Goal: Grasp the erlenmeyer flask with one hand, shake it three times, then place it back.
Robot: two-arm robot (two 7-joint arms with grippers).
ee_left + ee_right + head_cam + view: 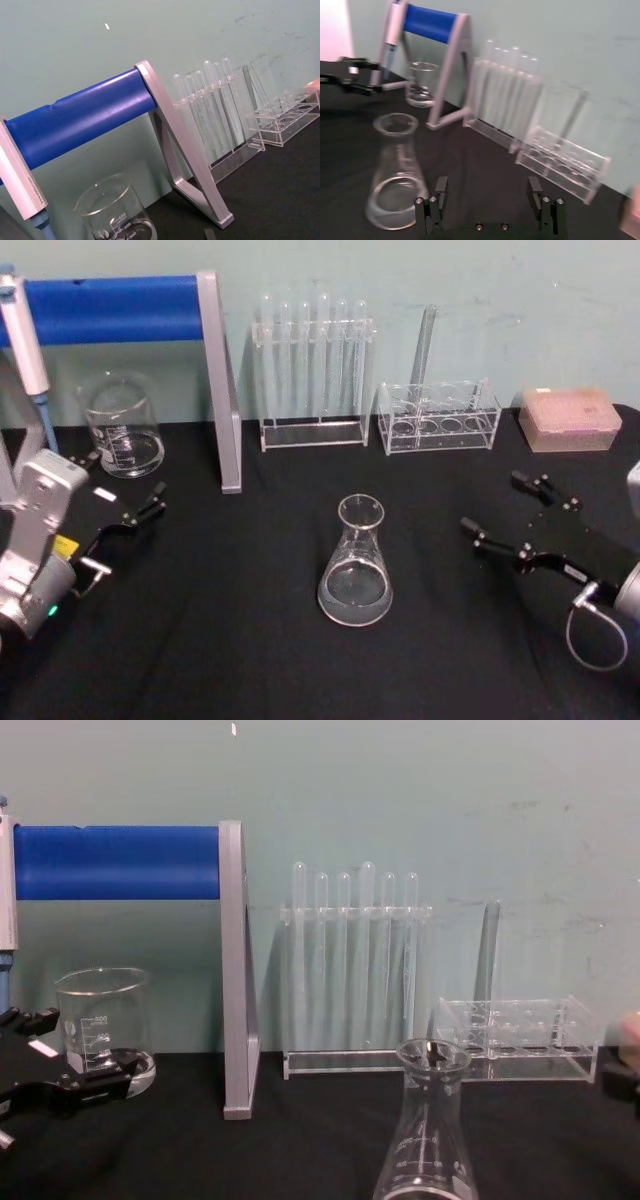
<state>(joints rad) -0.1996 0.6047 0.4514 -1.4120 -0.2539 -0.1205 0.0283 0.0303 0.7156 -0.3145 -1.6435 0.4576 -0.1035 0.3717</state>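
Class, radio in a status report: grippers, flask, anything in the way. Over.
Left gripper open, near beaker. Right gripper open, right of flask, apart. Flask upright on table, untouched. Nothing between it and right gripper.

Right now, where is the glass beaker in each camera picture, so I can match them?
Head view: beaker far left by the wall, under the blue bar.
Left wrist view: beaker close up, below the blue bar, beside the stand's grey leg.
Right wrist view: beaker beyond the flask, under the blue bar.
Chest view: beaker far left, under the blue bar.
Shared landmark: the blue bar, above it everywhere.
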